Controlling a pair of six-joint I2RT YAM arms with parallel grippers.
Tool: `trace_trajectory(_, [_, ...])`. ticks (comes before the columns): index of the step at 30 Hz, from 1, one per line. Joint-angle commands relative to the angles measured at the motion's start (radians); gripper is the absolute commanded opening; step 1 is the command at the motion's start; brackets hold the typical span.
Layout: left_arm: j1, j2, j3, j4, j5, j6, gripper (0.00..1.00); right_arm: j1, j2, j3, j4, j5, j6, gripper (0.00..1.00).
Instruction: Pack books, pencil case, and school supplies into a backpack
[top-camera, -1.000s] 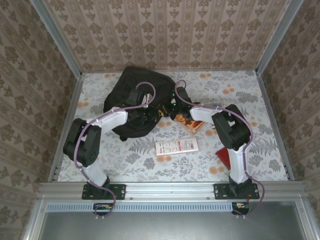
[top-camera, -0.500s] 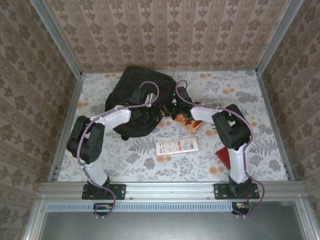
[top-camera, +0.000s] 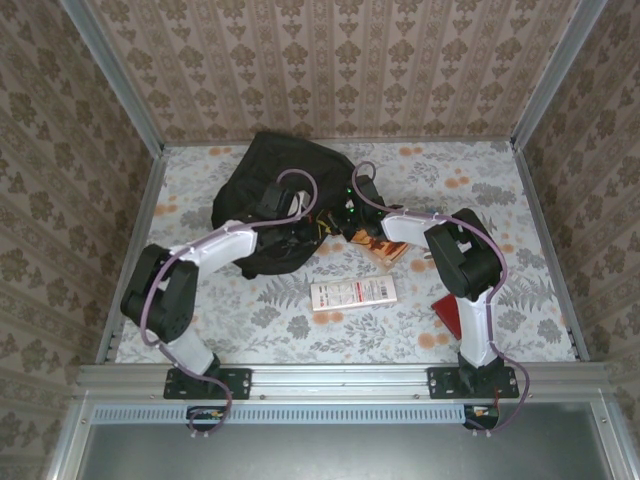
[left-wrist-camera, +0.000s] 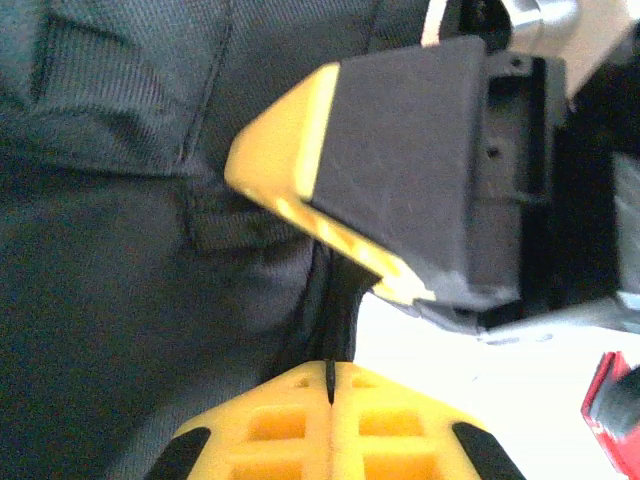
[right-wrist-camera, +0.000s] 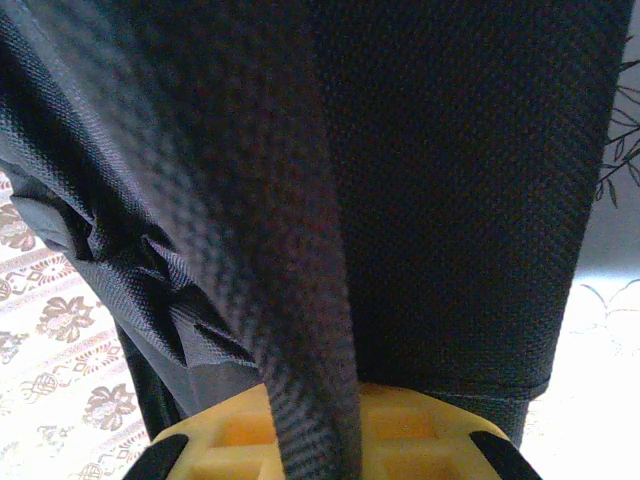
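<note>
**Packing not begun: both grippers at the bag**

Your black soft fabric backpack (top-camera: 262, 170) lies just left of centre on the floral-patterned table (top-camera: 500, 200), with nothing seen inside it (its mouth is hidden). The right gripper (right-wrist-camera: 340, 405) is clamped on its black woven strap (right-wrist-camera: 290, 250). The left gripper (left-wrist-camera: 330, 385) is fully closed against the fabric; whether it pinches anything, you cannot tell. Left to pack: the thin orange-covered book (top-camera: 393, 247) beside the bag, a flat white packet with red print (top-camera: 352, 293), and a red flat object (top-camera: 448, 314).

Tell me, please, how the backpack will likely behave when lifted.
Probably floppy: the backpack lies slumped and creased, so it should sag. Its woven strap looks coarse, so it likely won't slip.
</note>
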Motion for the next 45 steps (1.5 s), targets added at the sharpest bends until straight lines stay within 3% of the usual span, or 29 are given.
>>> trace_trajectory(1, [0.008,-0.063,-0.046,0.008,-0.036,0.016,0.0,-0.018,-0.043,-0.012,0.028,0.015,0.013,0.0])
trace_trajectory(8, [0.032,-0.114,-0.102,0.018,-0.062,0.007,0.0,-0.028,-0.046,-0.018,0.046,0.009,0.024,0.0])
trace_trajectory(11, [0.03,-0.087,-0.082,0.033,-0.01,0.004,0.0,-0.027,-0.038,-0.015,0.071,-0.023,0.037,0.0])
trace_trajectory(13, [0.028,-0.072,-0.06,0.039,0.008,-0.002,0.1,-0.027,-0.038,-0.017,0.092,-0.046,0.042,0.02])
trace_trajectory(17, [0.029,-0.059,-0.046,0.064,0.034,-0.008,0.27,-0.028,-0.042,-0.032,0.143,-0.078,0.056,0.18])
trace_trajectory(19, [0.028,-0.051,-0.041,0.062,0.035,-0.01,0.27,-0.029,-0.052,-0.039,0.151,-0.082,0.057,0.39])
trace_trajectory(22, [0.03,-0.057,-0.053,0.051,0.013,-0.008,0.26,-0.038,-0.066,-0.046,0.131,-0.072,0.039,0.55])
trace_trajectory(25, [0.046,-0.074,-0.081,0.049,-0.005,-0.014,0.24,-0.055,-0.07,-0.055,0.114,-0.067,0.025,0.57])
trace_trajectory(28, [0.062,-0.085,-0.094,0.043,-0.015,-0.017,0.22,-0.072,-0.075,-0.072,0.103,-0.054,0.013,0.54])
trace_trajectory(32, [0.063,-0.079,-0.085,0.037,-0.016,-0.011,0.21,-0.079,-0.071,-0.086,0.106,-0.053,0.004,0.41])
trace_trajectory(40, [0.049,-0.037,-0.053,0.055,0.029,-0.013,0.25,-0.072,-0.041,-0.083,0.163,-0.091,0.033,0.25])
trace_trajectory(45, [0.041,-0.006,-0.02,0.049,0.052,-0.013,0.34,-0.063,-0.03,-0.09,0.238,-0.116,0.088,0.02])
